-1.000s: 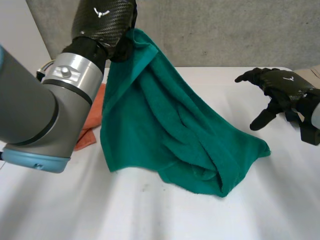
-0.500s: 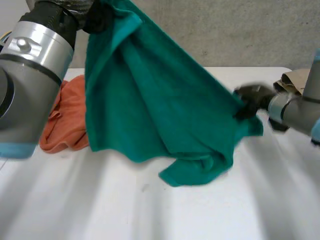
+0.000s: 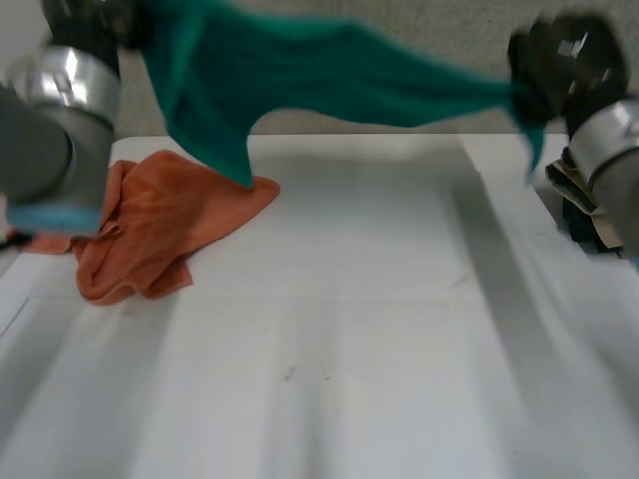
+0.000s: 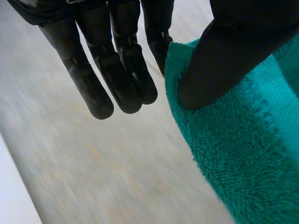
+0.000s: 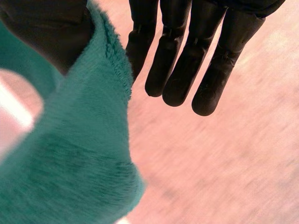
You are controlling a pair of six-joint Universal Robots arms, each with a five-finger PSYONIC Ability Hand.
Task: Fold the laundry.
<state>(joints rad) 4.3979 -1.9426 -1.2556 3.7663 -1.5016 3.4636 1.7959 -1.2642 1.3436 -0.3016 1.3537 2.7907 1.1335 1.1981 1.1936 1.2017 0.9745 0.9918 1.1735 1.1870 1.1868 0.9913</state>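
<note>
Towels, two on show. One teal-green terry towel (image 3: 329, 75) is up in the air, strung out between the two robot hands and clear of the white counter (image 3: 349, 349). One crumpled orange cloth (image 3: 160, 230) lies on the counter's left side, below the teal-green terry towel's hanging corner. Over at the left robot hand (image 4: 121, 60), thumb and nearest finger pinch the towel's edge, the other fingers straight and off the fabric. Same story at the right robot hand (image 5: 187, 56) on the opposite end: thumb clamps the terry against one finger, remaining fingers straight. Both arms are raised high, one at each side of the counter.
</note>
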